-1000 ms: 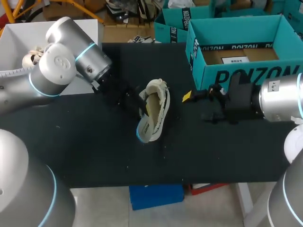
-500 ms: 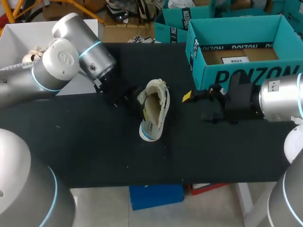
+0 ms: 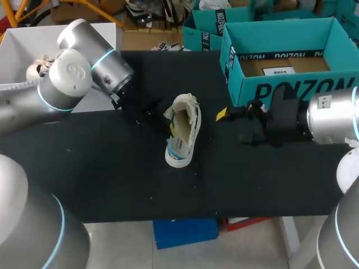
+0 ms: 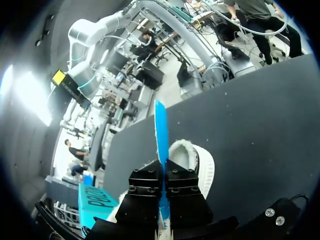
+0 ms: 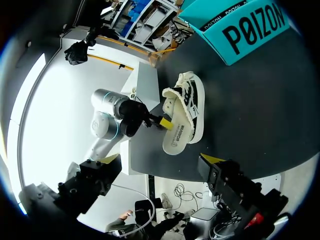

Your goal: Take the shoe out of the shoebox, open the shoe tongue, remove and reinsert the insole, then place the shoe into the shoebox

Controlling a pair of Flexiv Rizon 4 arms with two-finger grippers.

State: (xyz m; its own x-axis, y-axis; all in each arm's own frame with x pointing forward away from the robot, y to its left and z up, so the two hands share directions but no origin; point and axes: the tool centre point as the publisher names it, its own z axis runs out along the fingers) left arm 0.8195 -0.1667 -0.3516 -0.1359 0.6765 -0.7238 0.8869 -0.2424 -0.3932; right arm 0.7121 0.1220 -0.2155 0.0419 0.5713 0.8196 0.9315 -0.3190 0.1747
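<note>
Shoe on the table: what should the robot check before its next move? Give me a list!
1. Shoe out of the shoebox, lying on the table: ok.
2. Left gripper pinching the insole, seen as a thin blue strip: ok.
3. Insole fully out of the shoe: no.
4. Right gripper apart from the shoe, beside the shoebox: ok.
5. Shoebox open on top: ok.
</note>
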